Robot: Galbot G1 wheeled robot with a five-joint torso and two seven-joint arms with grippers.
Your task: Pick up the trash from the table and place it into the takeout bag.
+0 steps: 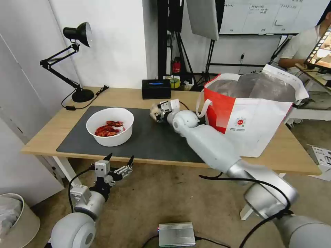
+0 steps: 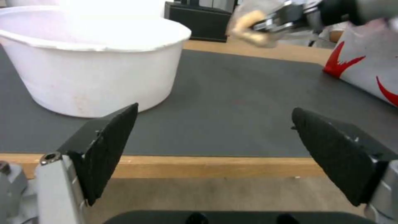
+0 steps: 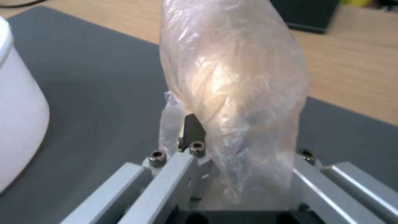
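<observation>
My right gripper (image 1: 157,113) is shut on the small clear bag of beige stuff (image 3: 232,93), holding it just above the dark mat (image 1: 151,136) near the table's back. That bag (image 1: 154,111) hangs left of the takeout bag (image 1: 248,113), a big white-and-red tote with foil lining standing on the table's right side. The white bowl of red crayfish shells (image 1: 110,126) sits on the mat's left half. Below the table's front edge my left gripper (image 1: 120,161) waits open, its black pads (image 2: 110,146) spread wide in front of the bowl (image 2: 89,59).
A black box (image 1: 156,89) stands at the table's (image 1: 296,151) back edge behind the held bag. A black desk lamp (image 1: 74,62) occupies the back left corner. A silver box (image 1: 176,234) lies on the floor. A bin (image 1: 15,220) stands at the lower left.
</observation>
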